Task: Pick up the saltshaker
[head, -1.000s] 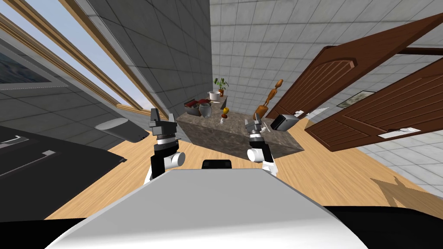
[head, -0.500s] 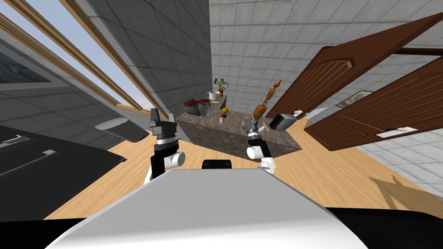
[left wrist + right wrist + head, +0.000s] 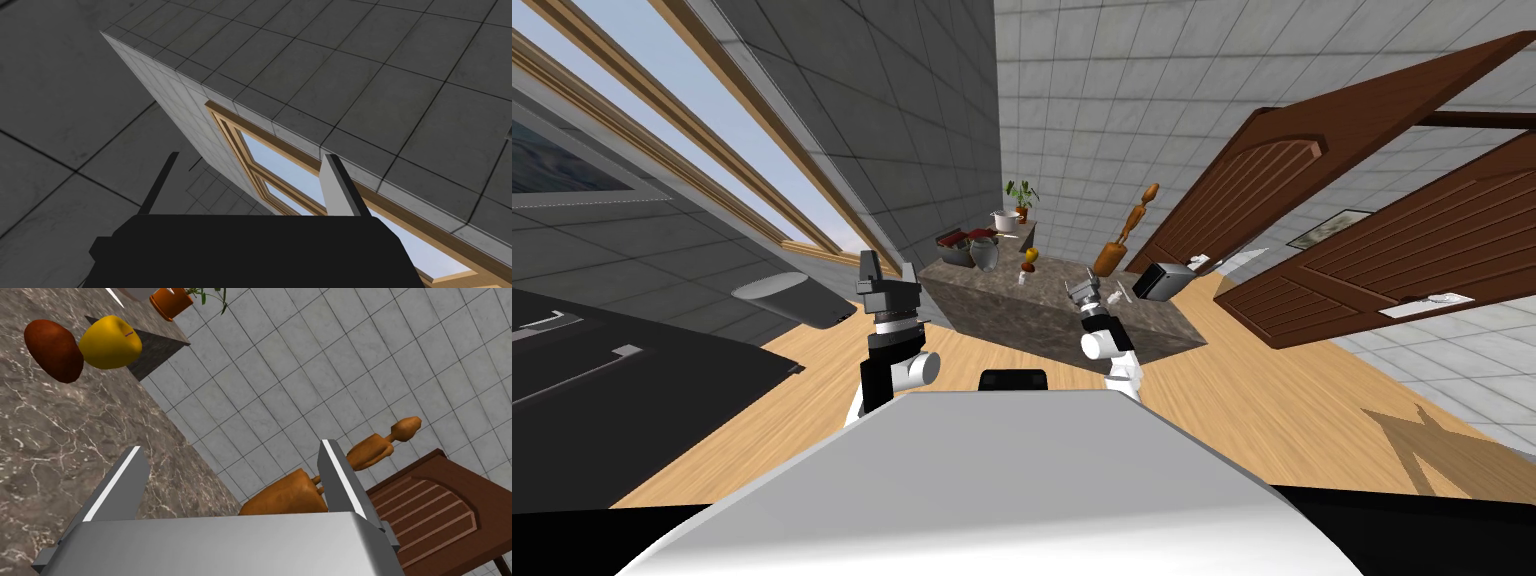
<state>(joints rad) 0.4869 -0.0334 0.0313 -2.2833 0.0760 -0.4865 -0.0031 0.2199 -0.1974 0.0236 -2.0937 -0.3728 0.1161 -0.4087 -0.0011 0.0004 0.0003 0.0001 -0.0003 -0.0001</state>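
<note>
At the left, the left gripper point(image 3: 887, 264) is held upright over the light wooden floor point(image 3: 812, 400), short of the near left corner of a long, marbled grey-brown stone counter point(image 3: 1052, 315). Its two thin fingers are spread wide, about a third of the wrist picture apart, and nothing is held between them.

On the counter's far left end, a dark bowl point(image 3: 955, 247) and a rounded grey jug point(image 3: 985, 254) are seen side by side. A white pot point(image 3: 1006, 221) and a green plant in an orange pot point(image 3: 1023, 196) are placed behind them. Just to the right, a yellow apple-like fruit point(image 3: 110, 349) is seen touching a red-brown oval fruit point(image 3: 54, 350).

A small white upright item point(image 3: 1022, 280) is taken to be the saltshaker (it is too small for any detail to be made out). It is placed on the counter just nearer than the fruit, apart from both grippers.

Further right, the right gripper point(image 3: 1082, 288) is held above the middle of the counter, to the right of the saltshaker. Its fingers are likewise set wide apart, and nothing is gripped.

Beyond it, an orange-brown jointed wooden figure point(image 3: 1130, 232) is seen past the counter's far edge, against a pale tiled wall point(image 3: 1082, 120). A dark, boxy appliance like a toaster point(image 3: 1162, 282) is placed on the counter's right end. At the far right, dark brown panelled doors point(image 3: 1312, 210) are seen.
</note>
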